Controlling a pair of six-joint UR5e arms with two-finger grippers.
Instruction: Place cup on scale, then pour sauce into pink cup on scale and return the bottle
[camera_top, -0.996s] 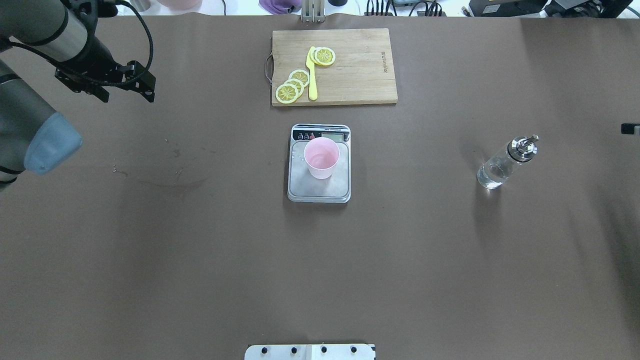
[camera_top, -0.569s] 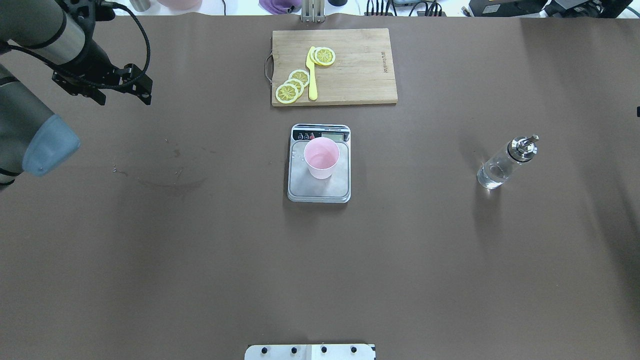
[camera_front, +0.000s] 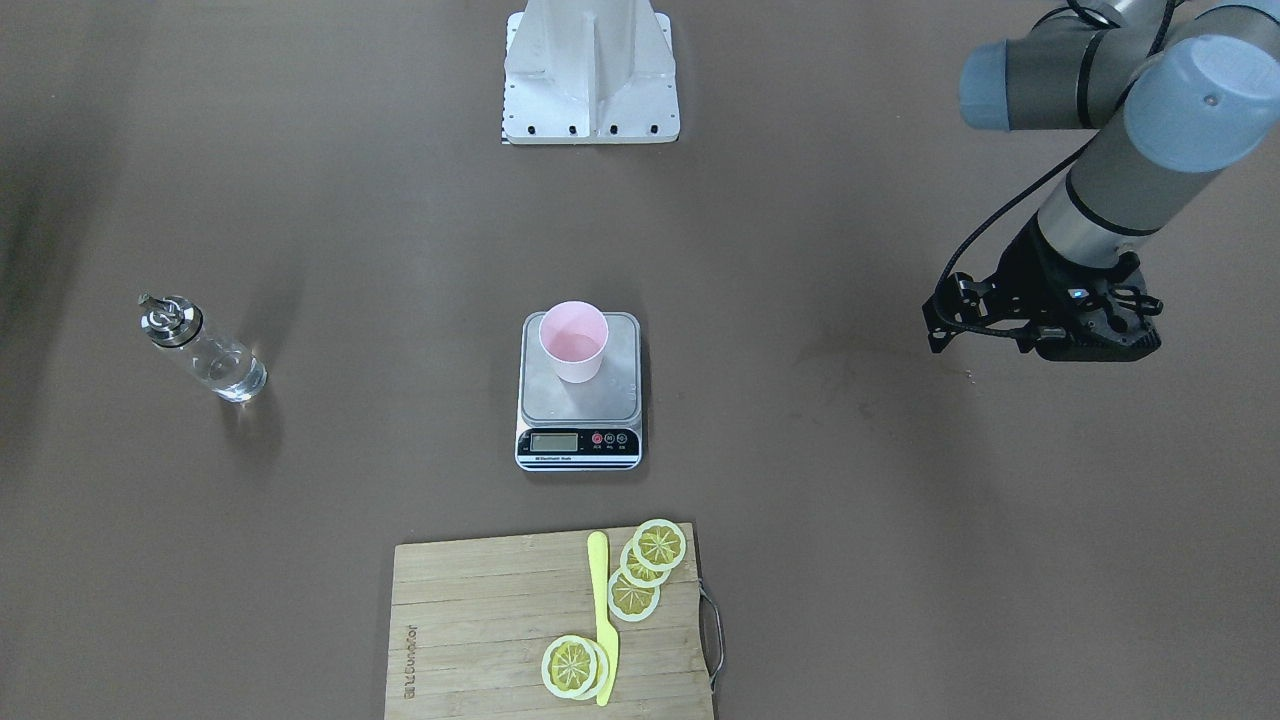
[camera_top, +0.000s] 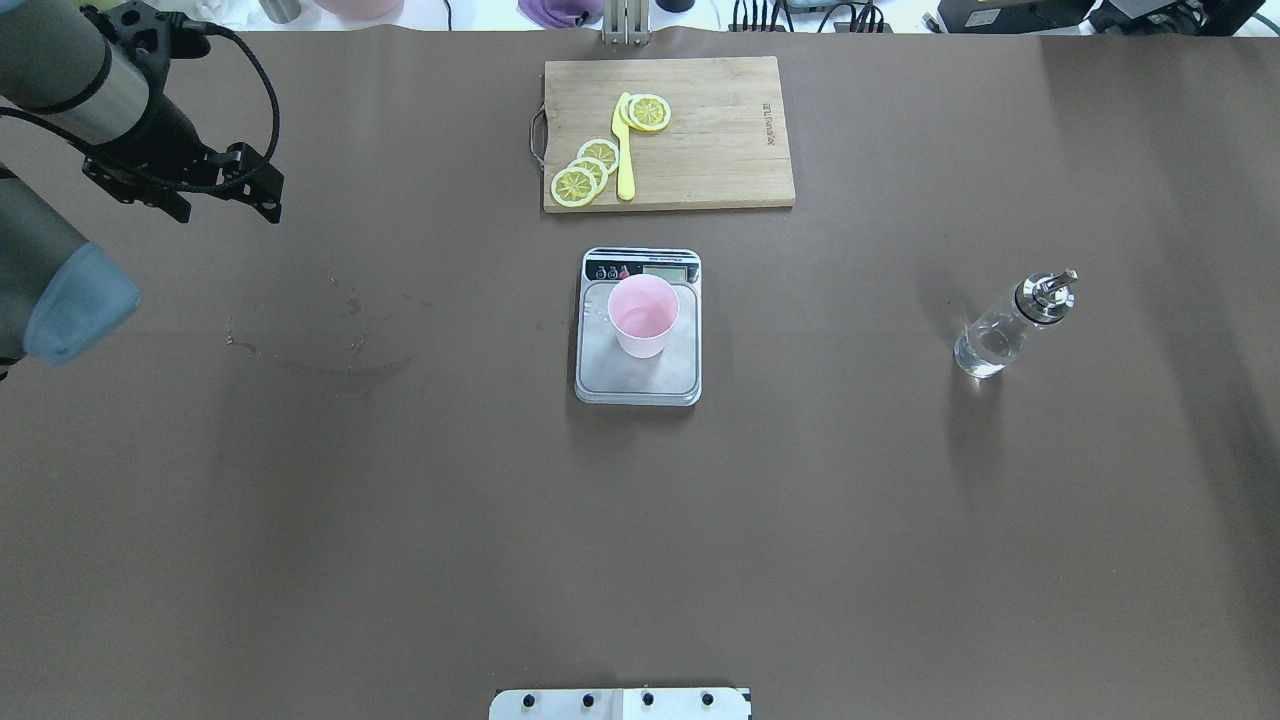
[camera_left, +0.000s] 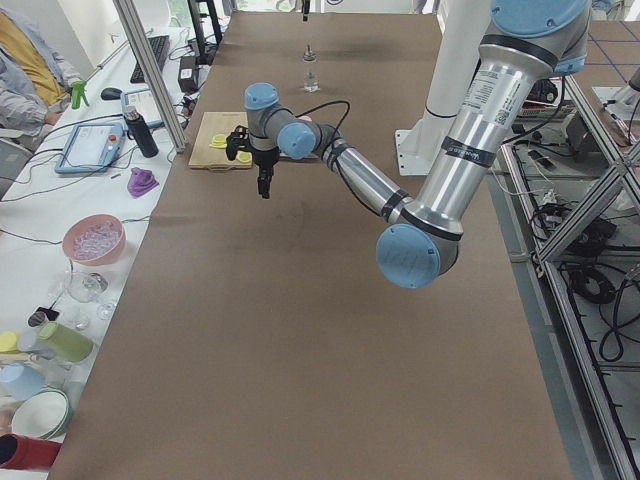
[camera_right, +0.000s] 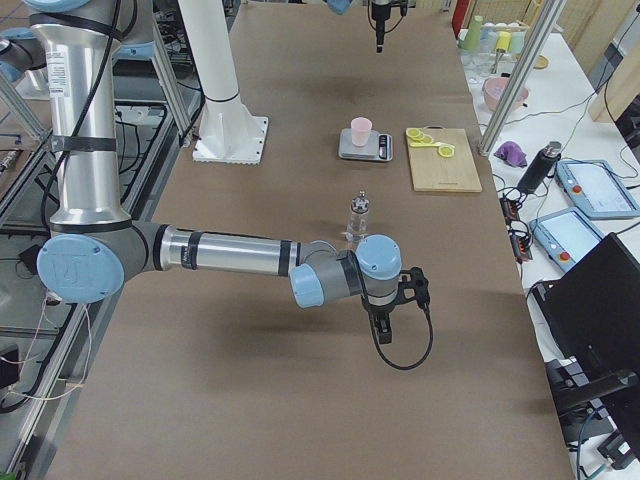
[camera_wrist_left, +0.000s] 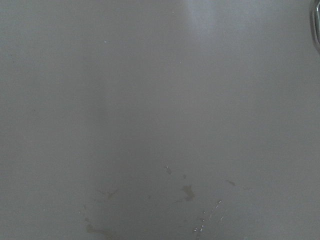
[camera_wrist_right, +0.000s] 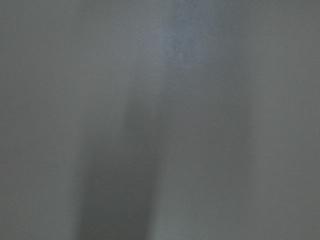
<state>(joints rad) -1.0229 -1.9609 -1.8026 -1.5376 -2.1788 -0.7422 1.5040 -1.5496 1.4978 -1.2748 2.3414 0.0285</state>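
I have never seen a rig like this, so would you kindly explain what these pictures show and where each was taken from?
This is a robot with two arms, ending in the left gripper and the right gripper. Two cameras look down on the table, from behind the robot and facing it; two look along it from the ends; two wrist cameras see mostly tabletop. A pink cup stands on a scale, a glass bottle stands apart, and lemon slices and a knife lie on a cutting board. Nothing is held.
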